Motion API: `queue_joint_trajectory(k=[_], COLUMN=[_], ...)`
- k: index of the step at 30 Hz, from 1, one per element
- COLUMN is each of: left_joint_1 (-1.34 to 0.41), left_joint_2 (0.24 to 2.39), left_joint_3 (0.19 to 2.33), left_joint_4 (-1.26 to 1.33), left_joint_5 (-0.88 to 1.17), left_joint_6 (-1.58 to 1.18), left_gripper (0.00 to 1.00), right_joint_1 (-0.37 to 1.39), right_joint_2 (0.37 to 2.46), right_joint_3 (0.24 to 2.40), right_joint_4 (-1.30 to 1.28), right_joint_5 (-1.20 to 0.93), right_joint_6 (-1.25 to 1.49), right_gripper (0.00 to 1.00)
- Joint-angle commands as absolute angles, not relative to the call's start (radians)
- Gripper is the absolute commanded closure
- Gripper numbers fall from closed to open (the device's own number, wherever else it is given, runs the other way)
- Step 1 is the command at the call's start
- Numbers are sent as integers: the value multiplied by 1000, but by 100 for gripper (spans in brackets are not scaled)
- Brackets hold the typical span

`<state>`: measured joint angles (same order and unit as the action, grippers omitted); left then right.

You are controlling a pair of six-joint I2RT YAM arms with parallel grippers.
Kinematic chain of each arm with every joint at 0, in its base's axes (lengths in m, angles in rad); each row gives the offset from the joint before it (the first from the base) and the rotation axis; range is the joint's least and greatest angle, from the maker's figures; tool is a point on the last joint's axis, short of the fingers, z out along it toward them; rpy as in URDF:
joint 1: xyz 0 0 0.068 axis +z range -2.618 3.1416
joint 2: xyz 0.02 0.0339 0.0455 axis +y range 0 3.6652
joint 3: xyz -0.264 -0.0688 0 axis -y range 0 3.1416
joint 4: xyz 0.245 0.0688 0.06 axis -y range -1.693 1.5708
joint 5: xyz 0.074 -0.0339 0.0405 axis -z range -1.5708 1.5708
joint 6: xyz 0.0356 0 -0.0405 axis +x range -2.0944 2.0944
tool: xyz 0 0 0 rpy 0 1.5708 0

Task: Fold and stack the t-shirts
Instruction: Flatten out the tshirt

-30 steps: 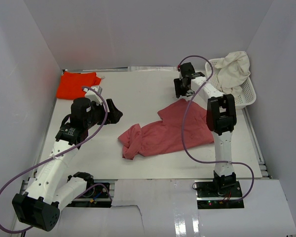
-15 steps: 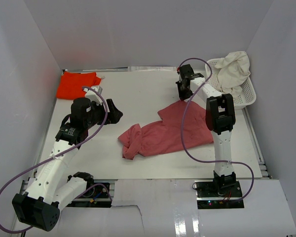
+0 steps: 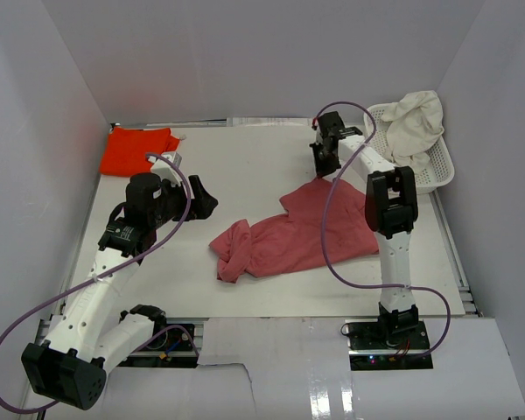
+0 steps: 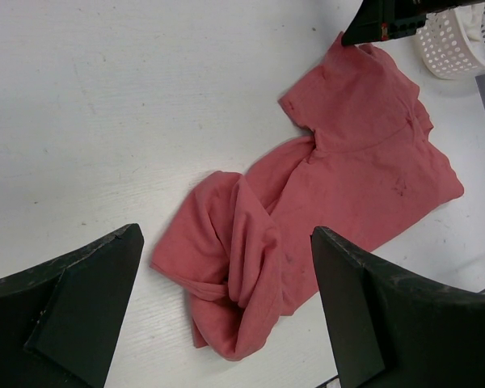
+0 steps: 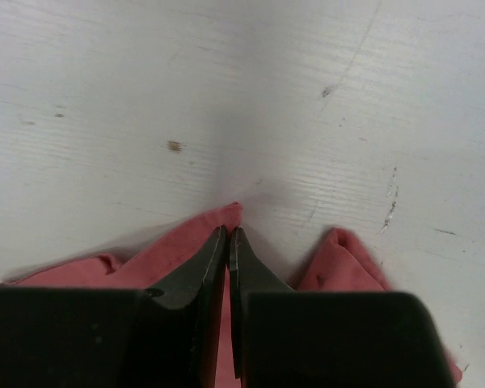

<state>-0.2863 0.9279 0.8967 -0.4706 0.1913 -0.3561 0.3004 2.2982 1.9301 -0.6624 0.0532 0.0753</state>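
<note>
Overhead view: the right arm (image 3: 390,210) rises from its base and reaches forward over the dusty rose-red t-shirt (image 3: 306,232). Its right gripper (image 3: 322,173) points down at the shirt's far edge, just left of the white lattice basket (image 3: 439,171). The left arm (image 3: 114,254) leans over the left side of the table (image 3: 245,157), elbow raised. The left gripper (image 3: 206,201) is held above the surface and aimed towards the bunched left end of the same shirt, apart from it. Right wrist view: the right gripper (image 5: 229,232) has its jaws pressed together on a small peak of the shirt's (image 5: 170,255) edge, a detail too small to read from overhead. Left wrist view: the left gripper (image 4: 226,234) stands wide with nothing held between its fingers (image 4: 81,299), and the shirt (image 4: 347,162) is spread on the table below them. Only the overhead view shows the orange-red t-shirt (image 3: 138,149) lying flat at the far-left corner and the cream-white t-shirt (image 3: 416,118) heaped in the basket
</note>
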Motion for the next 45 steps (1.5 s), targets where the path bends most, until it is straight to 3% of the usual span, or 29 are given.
queue_joint_trajectory(k=[1, 6, 17, 25, 29, 35, 45], left_joint_1=[-285, -285, -285, -301, -318, -319, -370], left_joint_2=[926, 1002, 1087, 1239, 1383, 1696, 1859], left_joint_3=[920, 937, 945, 1012, 1084, 1344, 1427], left_joint_4=[-460, -454, -295, -38, 73, 11, 75], left_joint_5=[202, 232, 431, 705, 819, 1020, 1204], left_joint_6=[-347, -344, -397, -445, -384, -360, -304], left_gripper=[4, 4, 3, 2, 2, 2, 6], right_joint_1=[296, 292, 235, 227, 222, 221, 215], right_joint_2=[2174, 2015, 1553, 1502, 1548, 1487, 1278], right_joint_3=[2061, 2180, 2086, 2060, 2160, 2171, 2243], right_joint_4=[-682, -759, -776, -799, -862, -910, -904], right_joint_5=[-47, -49, -25, -32, -34, -3, 57], right_joint_6=[84, 80, 92, 115, 117, 141, 160], right_gripper=[92, 92, 92, 92, 92, 92, 92])
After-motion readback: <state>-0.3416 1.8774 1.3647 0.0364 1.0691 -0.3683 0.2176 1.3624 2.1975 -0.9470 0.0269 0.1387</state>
